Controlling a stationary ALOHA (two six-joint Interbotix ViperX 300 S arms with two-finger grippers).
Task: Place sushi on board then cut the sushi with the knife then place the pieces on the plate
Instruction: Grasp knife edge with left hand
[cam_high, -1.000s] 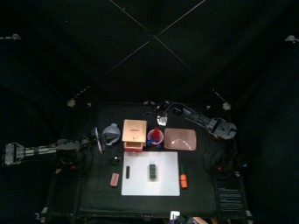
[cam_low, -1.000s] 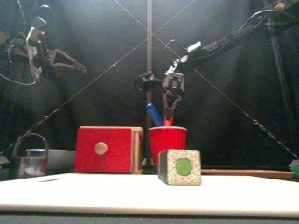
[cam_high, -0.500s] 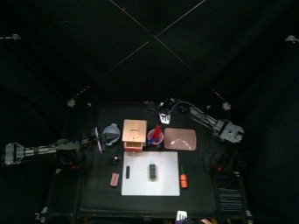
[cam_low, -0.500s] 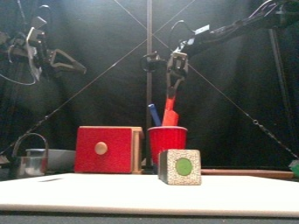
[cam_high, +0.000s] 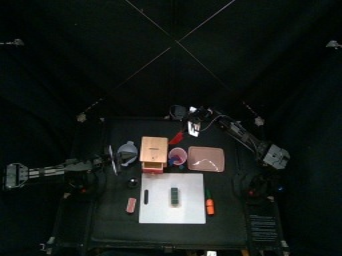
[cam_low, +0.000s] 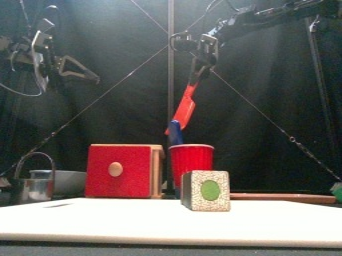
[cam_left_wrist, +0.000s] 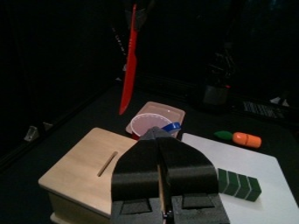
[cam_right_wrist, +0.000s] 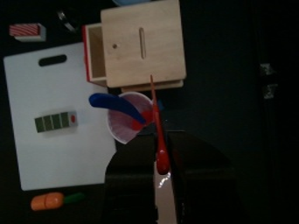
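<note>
the right hand (cam_low: 203, 48) hung high over the table's back half, its arm reaching in from the right, and it was pinching the red knife (cam_low: 187, 100) by one end. the knife slanted down from the hand, its lower end above the rim of the red cup (cam_low: 193, 165). in the left wrist view the knife showed as a thin red strip in the air, clear of the cup. the right wrist view looked straight down its length into the cup's mouth, where the blue knife (cam_right_wrist: 111, 102) leaned over the rim. the front view showed only a short blue end of that knife.

the sushi (cam_high: 175, 192) lay on the white board (cam_high: 191, 211), well apart from both hands. from above it was a dark bar. the front view alone showed its end face, a green round set in speckled white.

the wooden box (cam_high: 154, 155) stood just left of the cup, and the pink tray (cam_high: 207, 157) lay just right of it. an orange toy (cam_high: 210, 207) lay beside the board's right edge.

the left hand (cam_left_wrist: 160, 147) was raised at the left, facing over the box toward the cup, with its jaws pressed together on nothing.
</note>
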